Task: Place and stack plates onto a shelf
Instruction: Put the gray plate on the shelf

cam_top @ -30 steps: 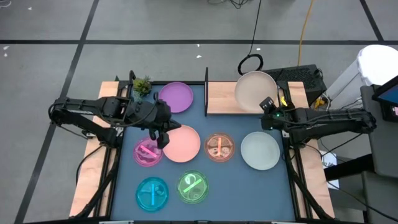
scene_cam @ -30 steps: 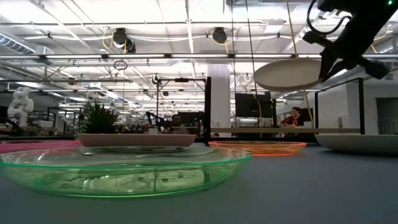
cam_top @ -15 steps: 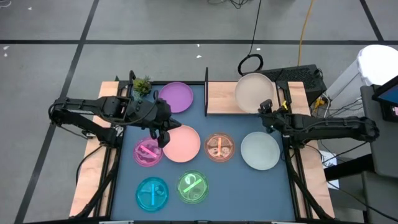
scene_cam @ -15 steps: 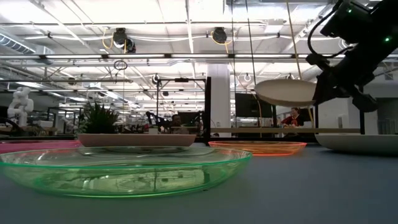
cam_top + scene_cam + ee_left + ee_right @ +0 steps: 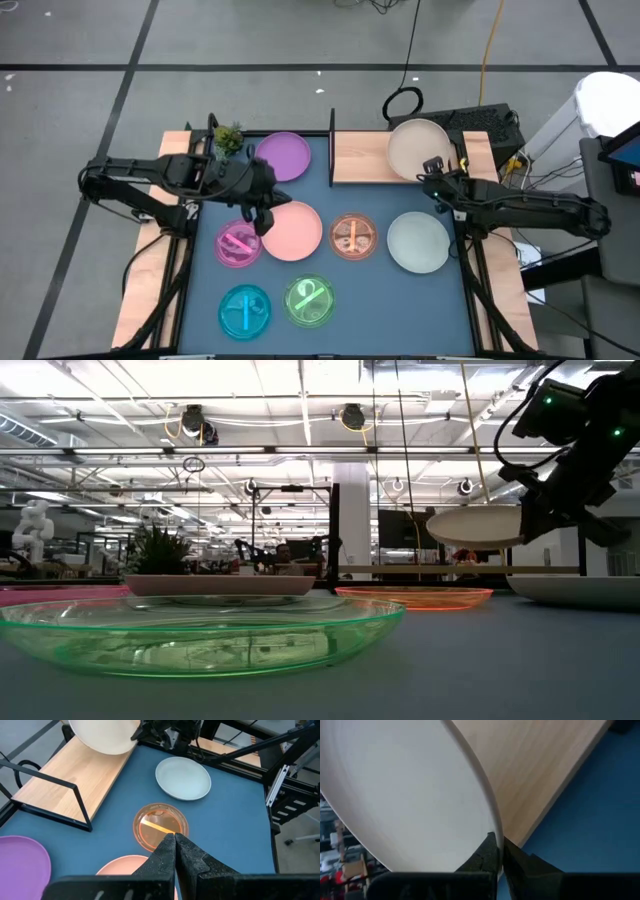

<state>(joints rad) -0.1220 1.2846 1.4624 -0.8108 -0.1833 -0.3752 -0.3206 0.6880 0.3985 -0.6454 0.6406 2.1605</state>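
Right gripper [image 5: 436, 178] pinches cream plate [image 5: 419, 147] by its rim, tilted over shelf [image 5: 358, 157] for set-down; left gripper [image 5: 262, 215] clenched empty.

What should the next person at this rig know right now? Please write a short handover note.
Right gripper: shut on the cream plate, held above the shelf, not set down.
Left gripper: shut, empty, over the pink plate.
No plate rests on the shelf yet.
Left to do: set down the cream plate, then bring the seven on the table, purple plate included.
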